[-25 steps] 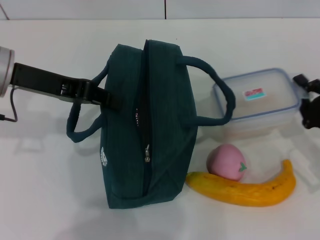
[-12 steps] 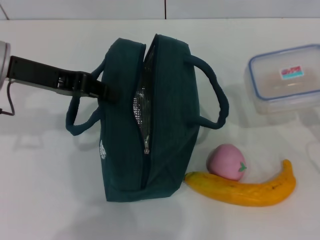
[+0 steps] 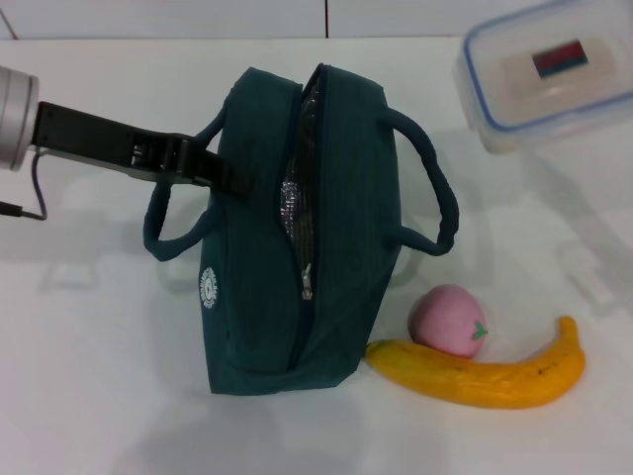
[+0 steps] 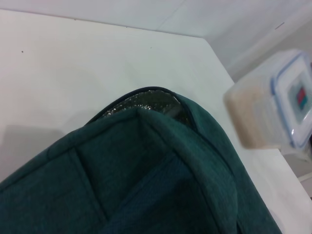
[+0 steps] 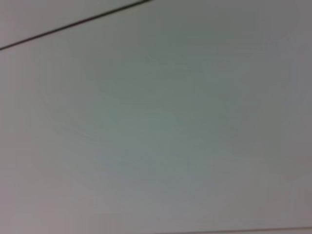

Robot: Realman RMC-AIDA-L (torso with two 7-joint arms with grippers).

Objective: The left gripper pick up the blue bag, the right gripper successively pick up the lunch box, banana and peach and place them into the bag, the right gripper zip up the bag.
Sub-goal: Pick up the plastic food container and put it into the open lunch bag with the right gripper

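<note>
So my left gripper (image 3: 220, 176) grips the blue bag (image 3: 297, 237) by its side, keeping its zip mouth open for the lunch box (image 3: 549, 71) aloft (right gripper unseen).

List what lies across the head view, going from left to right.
left gripper → blue bag → peach → lunch box. The banana overlaps the peach, so it is left out.

Left gripper (image 3: 223, 176) at mid-left, jaws pinched, arm stretched from the left.
</note>
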